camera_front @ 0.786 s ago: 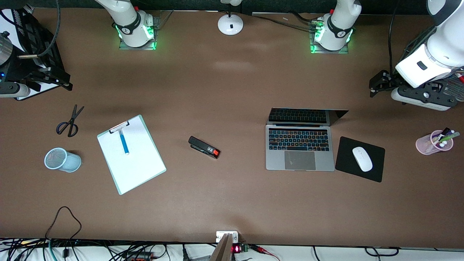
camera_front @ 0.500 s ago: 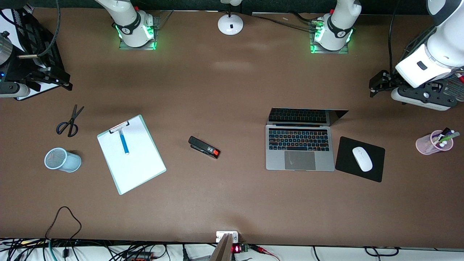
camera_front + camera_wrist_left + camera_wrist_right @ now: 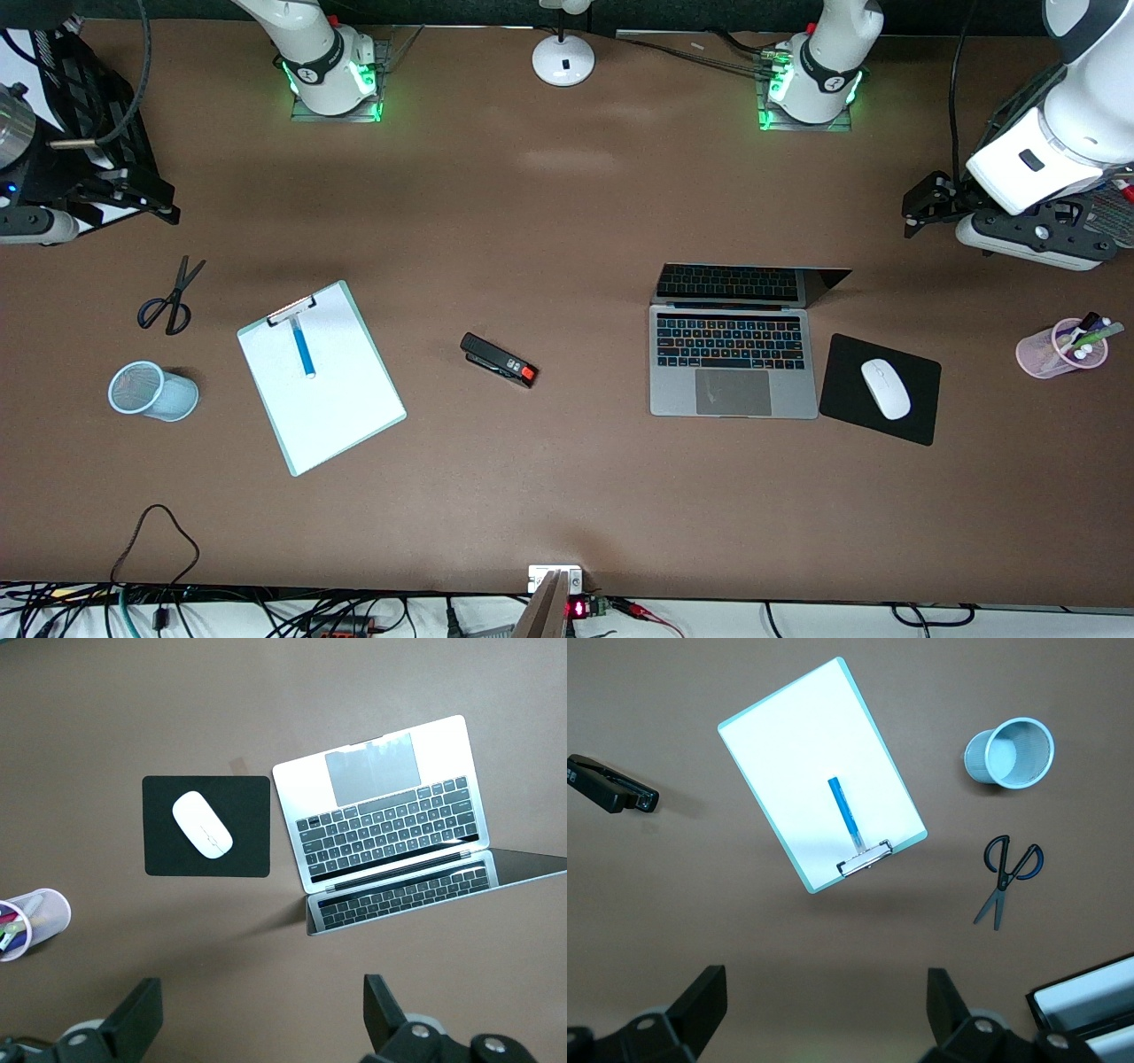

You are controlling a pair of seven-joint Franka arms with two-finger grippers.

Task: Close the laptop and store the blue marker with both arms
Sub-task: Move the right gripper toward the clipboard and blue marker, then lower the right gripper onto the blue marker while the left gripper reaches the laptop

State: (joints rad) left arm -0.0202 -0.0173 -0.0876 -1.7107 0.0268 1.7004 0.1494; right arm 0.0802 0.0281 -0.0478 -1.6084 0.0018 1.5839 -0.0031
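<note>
The silver-grey laptop (image 3: 733, 390) (image 3: 372, 771) lies open on the table toward the left arm's end, its screen raised and its keys lit. The light-blue marker (image 3: 303, 347) (image 3: 846, 815) lies on a white clipboard (image 3: 341, 412) (image 3: 788, 753), toward the right arm's end. My left gripper (image 3: 921, 206) (image 3: 263, 1014) hangs open and empty over bare table off the laptop's lid end. My right gripper (image 3: 146, 199) (image 3: 824, 1005) hangs open and empty over bare table near the scissors (image 3: 168, 303) (image 3: 1007, 870).
A light-blue mesh cup (image 3: 152, 391) (image 3: 1010, 753) stands near the clipboard. A black stapler (image 3: 499, 360) lies mid-table. A white mouse (image 3: 885, 388) rests on a black mouse pad (image 3: 917, 424) beside the laptop. A pink cup of pens (image 3: 1059, 348) and a lamp base (image 3: 563, 60) also stand here.
The right gripper has shifted very slightly. The left arm and everything on the table are where they were.
</note>
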